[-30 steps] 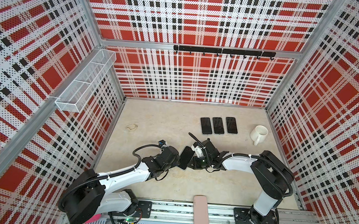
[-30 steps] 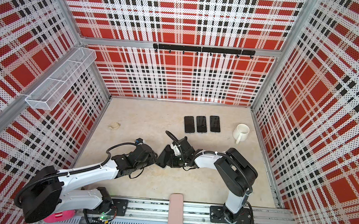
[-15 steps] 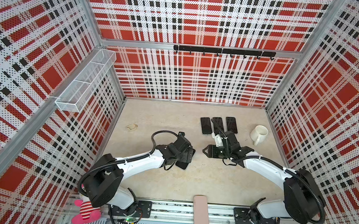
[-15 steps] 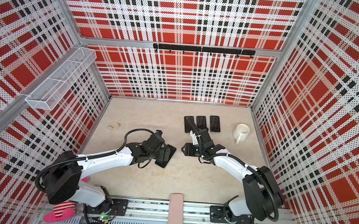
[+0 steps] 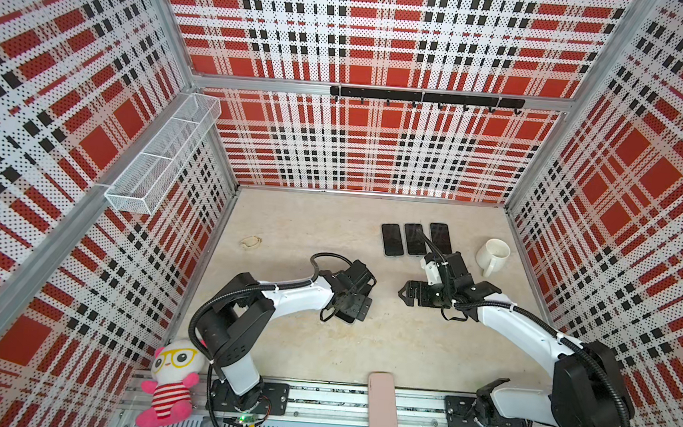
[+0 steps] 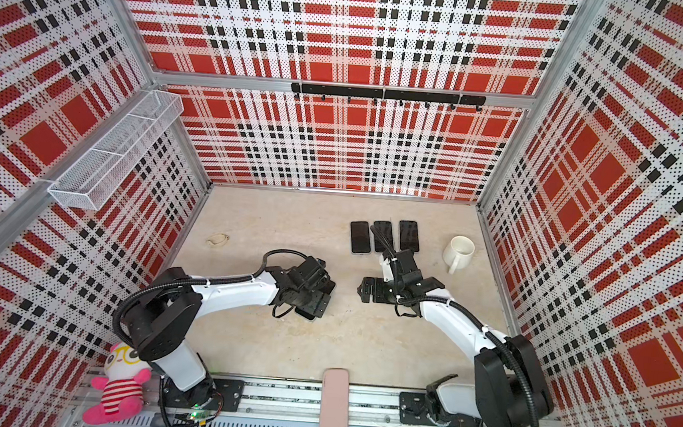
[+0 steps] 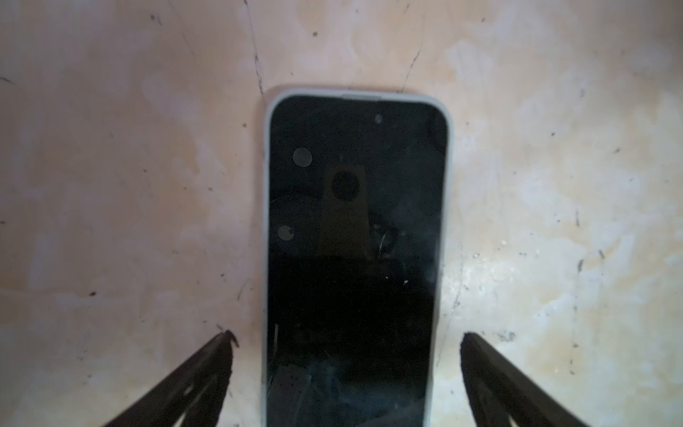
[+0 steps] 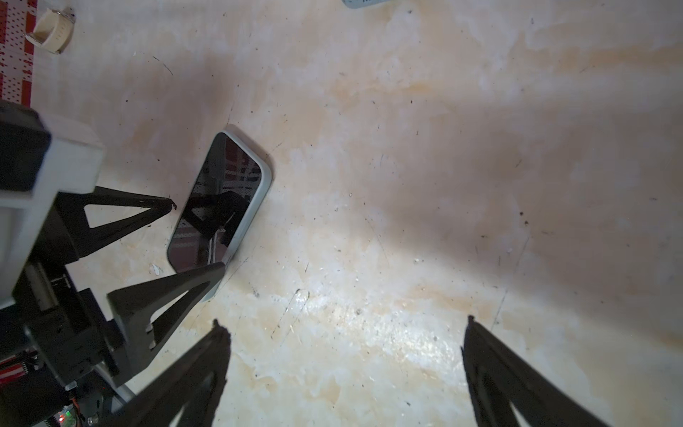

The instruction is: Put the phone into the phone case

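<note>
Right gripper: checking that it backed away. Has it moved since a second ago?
Yes. In a top view the right gripper has shifted rightward, toward the white mug.

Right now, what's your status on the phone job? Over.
Both claws open: left claw straddles the phone, right claw empty. Phone seated in its grey case, flat on table. Nothing in the way.
</note>
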Robot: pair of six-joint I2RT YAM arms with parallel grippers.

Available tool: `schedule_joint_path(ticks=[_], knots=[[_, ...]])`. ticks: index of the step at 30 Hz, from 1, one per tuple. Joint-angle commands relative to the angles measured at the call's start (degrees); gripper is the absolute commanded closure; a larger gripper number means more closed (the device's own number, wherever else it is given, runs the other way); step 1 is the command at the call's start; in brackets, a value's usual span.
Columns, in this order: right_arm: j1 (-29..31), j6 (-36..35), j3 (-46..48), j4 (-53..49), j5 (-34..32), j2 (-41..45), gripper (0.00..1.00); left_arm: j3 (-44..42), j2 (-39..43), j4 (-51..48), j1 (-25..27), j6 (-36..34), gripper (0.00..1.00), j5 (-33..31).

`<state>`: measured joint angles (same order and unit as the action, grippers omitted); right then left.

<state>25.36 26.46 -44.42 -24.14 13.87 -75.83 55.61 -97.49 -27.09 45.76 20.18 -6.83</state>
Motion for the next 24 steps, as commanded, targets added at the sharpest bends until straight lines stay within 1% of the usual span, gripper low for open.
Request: schedule_joint_path(ticks=[1,5,8,14,16,20,24], knots=[[-0.5,-0.9,1.0,-1.1,-0.8,1.6,0.0,1.8,-1.5,-1.8,-0.1,-0.9,0.02,-0.1],[-0.8,-1.0,1.7,-1.0,-0.7,2.2,0.0,1.9,-2.7,-1.8,-0.5,-0.8,0.02,0.2],[-1.3,-1.4,1.4,-1.4,-0.3,2.1,0.03,2.3,-3.5,-1.8,-0.6,-0.8,0.01,0.8],[-2.1,-1.5,0.7,-1.3,-0.4,2.3,0.05,3.2,-5.4,-2.0,-0.7,-0.8,0.15,1.2],[-2.5,-1.4,0.5,-1.5,-0.5,2.4,0.05,3.6,-5.5,-2.3,-1.0,-0.5,0.19,1.0],[-3.4,-1.7,0.7,-1.7,-0.8,3.3,0.05,4.7,-5.3,-2.7,-2.4,0.7,0.27,0.3],[-4.0,-1.8,1.4,-1.9,-1.0,4.2,0.05,7.7,-6.0,-2.8,-4.7,0.6,0.28,-0.1]])
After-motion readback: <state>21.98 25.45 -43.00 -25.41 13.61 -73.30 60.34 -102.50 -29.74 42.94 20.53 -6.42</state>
